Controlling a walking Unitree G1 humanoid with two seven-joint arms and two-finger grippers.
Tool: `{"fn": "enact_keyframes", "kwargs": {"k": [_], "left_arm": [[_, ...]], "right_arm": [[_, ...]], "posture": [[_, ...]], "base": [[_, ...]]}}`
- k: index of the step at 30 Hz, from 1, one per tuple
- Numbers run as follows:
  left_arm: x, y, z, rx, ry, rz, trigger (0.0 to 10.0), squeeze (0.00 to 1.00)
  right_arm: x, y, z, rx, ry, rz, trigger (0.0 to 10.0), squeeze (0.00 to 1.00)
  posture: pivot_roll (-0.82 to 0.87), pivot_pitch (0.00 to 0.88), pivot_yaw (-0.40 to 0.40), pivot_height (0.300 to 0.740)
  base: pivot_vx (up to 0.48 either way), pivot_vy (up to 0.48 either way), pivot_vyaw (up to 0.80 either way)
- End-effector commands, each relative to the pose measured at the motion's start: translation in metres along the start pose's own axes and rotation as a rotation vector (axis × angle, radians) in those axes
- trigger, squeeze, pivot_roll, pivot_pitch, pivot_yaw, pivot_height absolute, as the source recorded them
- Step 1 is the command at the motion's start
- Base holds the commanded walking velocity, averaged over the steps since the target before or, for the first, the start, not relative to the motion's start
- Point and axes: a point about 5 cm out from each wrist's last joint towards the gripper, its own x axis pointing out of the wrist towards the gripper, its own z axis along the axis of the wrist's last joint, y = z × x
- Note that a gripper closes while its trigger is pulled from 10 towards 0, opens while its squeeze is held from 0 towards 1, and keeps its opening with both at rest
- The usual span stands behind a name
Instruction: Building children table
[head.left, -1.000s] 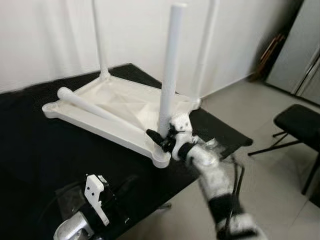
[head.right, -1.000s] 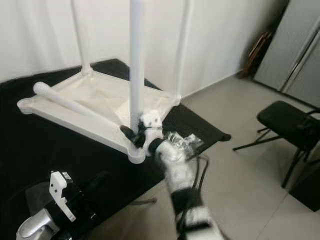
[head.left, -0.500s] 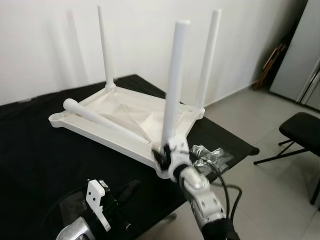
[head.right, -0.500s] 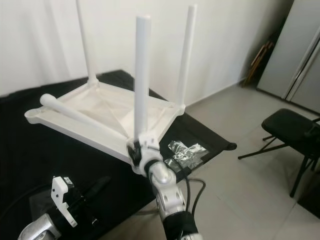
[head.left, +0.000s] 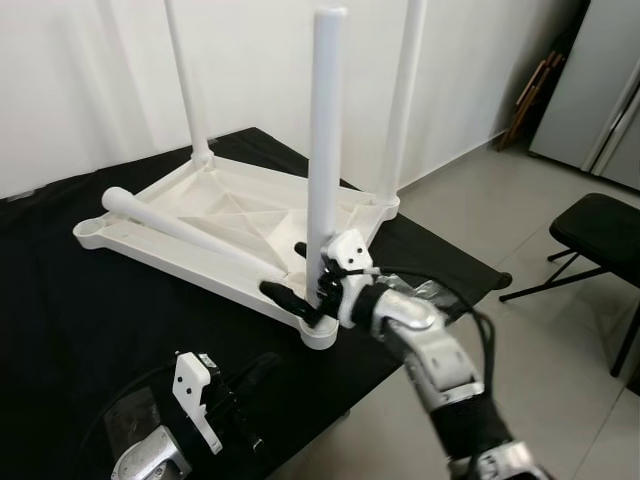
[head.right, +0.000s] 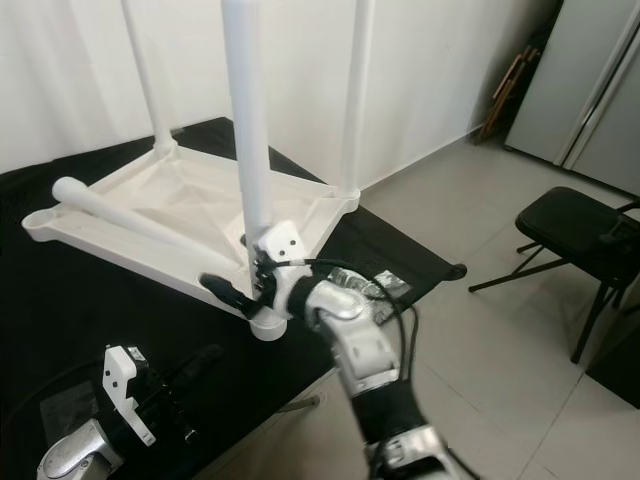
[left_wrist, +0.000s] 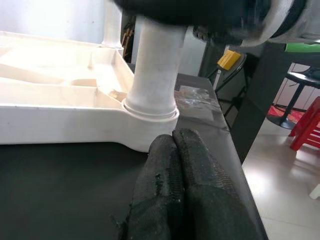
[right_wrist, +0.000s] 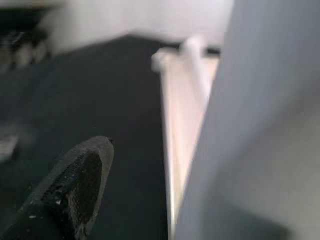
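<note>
The white children's table (head.left: 150, 232) lies upside down on a black-covered worktop (head.left: 60, 310). Three white legs stand upright in its corners, the near leg (head.left: 325, 150) at the front corner. A fourth leg (head.left: 175, 228) lies loose across the underside. My right gripper (head.left: 285, 270) is at the near leg's base, open, one black finger (head.left: 285, 297) on each side of it. In the right wrist view a finger (right_wrist: 75, 190) stands apart from the leg (right_wrist: 250, 125). My left gripper (head.left: 268, 365) rests low on the worktop in front of that corner, shut on nothing, fingertips (left_wrist: 165, 150) pressed together.
Crumpled clear plastic (head.right: 385, 283) lies on the worktop's right corner beside my right arm. The worktop's edge runs just past the table's near corner. A black chair (head.left: 600, 235) stands on the tiled floor at right, a grey cabinet (head.left: 600, 80) behind it. Red stools (left_wrist: 305, 130) sit farther off.
The head view has shifted. My right arm has swung round to the right of the near leg, and its fingers now stand spread either side of the leg's base. The left gripper stays put.
</note>
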Motion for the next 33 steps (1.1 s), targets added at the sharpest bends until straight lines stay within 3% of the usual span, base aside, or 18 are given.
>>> {"fn": "enact_keyframes", "kwargs": {"k": [1, 4, 5, 6, 8, 9, 13, 21, 24, 26, 27, 28, 29, 30, 32, 33], "left_arm": [[-0.002, 0.0, -0.004, -0.009, 0.013, 0.011, 10.0, 0.0], [-0.002, 0.0, -0.004, -0.007, 0.013, 0.011, 10.0, 0.0], [-0.002, 0.0, -0.004, -0.004, 0.014, 0.012, 10.0, 0.0], [-0.003, 0.0, -0.004, -0.001, 0.014, 0.013, 10.0, 0.0], [-0.003, 0.0, -0.004, 0.001, 0.013, 0.015, 10.0, 0.0], [-0.004, 0.0, -0.004, 0.003, 0.013, 0.017, 10.0, 0.0], [-0.005, -0.001, -0.004, 0.006, 0.013, 0.02, 10.0, 0.0], [-0.006, -0.004, -0.004, -0.001, 0.017, 0.02, 10.0, 0.0], [-0.007, -0.004, -0.004, -0.005, 0.019, 0.017, 10.0, 0.0], [-0.008, -0.005, -0.004, -0.01, 0.021, 0.015, 10.0, 0.0], [-0.008, -0.004, -0.004, -0.013, 0.021, 0.014, 10.0, 0.0], [-0.008, -0.004, -0.004, -0.013, 0.021, 0.014, 10.0, 0.0], [-0.008, -0.004, -0.003, -0.017, 0.02, 0.014, 10.0, 0.0], [-0.008, -0.004, -0.003, -0.022, 0.019, 0.013, 10.0, 0.0], [-0.006, -0.003, -0.003, -0.022, 0.023, 0.004, 10.0, 0.0], [-0.006, -0.003, -0.003, -0.022, 0.023, 0.004, 10.0, 0.0]], "right_arm": [[0.0, -0.004, -0.003, -0.013, 0.029, 0.071, 10.0, 0.0], [-0.001, -0.009, -0.001, -0.016, 0.036, 0.081, 10.0, 0.0], [-0.003, -0.019, 0.002, -0.017, 0.044, 0.078, 10.0, 0.0], [-0.004, -0.027, 0.005, -0.006, 0.044, 0.081, 7.3, 0.0], [-0.005, -0.031, 0.007, 0.001, 0.042, 0.084, 7.3, 0.0], [-0.006, -0.033, 0.008, 0.011, 0.04, 0.094, 0.0, 0.0], [-0.009, -0.033, 0.005, 0.035, 0.033, 0.115, 0.0, 0.0], [-0.016, -0.022, -0.029, 0.141, 0.03, 0.112, 0.0, 0.0], [-0.018, -0.013, -0.046, 0.178, 0.057, 0.052, 0.0, 0.0], [-0.014, -0.002, -0.067, 0.207, 0.134, -0.138, 0.0, 0.0], [-0.012, -0.001, -0.081, 0.235, 0.188, -0.527, 0.0, 0.0], [-0.012, -0.001, -0.081, 0.235, 0.188, -0.527, 0.0, 0.0], [-0.014, 0.013, -0.093, 0.272, 0.228, -0.726, 0.0, 0.0], [-0.011, 0.031, -0.099, 0.281, 0.247, -0.765, 0.0, 0.0], [0.004, 0.062, -0.105, 0.303, 0.263, -0.673, 0.0, 0.0], [0.004, 0.062, -0.105, 0.303, 0.263, -0.673, 0.0, 0.0]], "posture": [[0.06, 0.0, -0.034, 0.74], [0.06, 0.0, -0.035, 0.74], [0.06, 0.0, -0.038, 0.74], [0.07, 0.0, -0.04, 0.74], [0.07, 0.0, -0.043, 0.74], [0.07, 0.0, -0.044, 0.74], [0.08, 0.0, -0.042, 0.74], [0.07, 0.0, -0.03, 0.74], [0.06, 0.0, -0.029, 0.74], [0.05, 0.0, -0.031, 0.74], [0.03, 0.0, -0.022, 0.74], [0.03, 0.0, -0.022, 0.74], [0.03, 0.0, -0.02, 0.74], [0.04, 0.0, -0.019, 0.74], [0.02, 0.0, -0.007, 0.74], [0.02, 0.0, -0.007, 0.74]], "base": [[0.0, 0.0, 0.0], [0.0, 0.0, 0.0], [0.0, 0.0, 0.0], [0.0, 0.0, 0.0], [0.0, 0.0, 0.0], [0.0, 0.0, 0.0], [0.0, 0.0, 0.0], [0.0, 0.0, 0.0], [0.0, 0.0, 0.0], [0.0, 0.0, 0.0], [0.0, 0.0, 0.0], [0.0, 0.0, 0.0], [0.0, 0.0, 0.0], [0.0, 0.0, 0.0], [0.0, 0.0, 0.0], [0.0, 0.0, 0.0]]}}
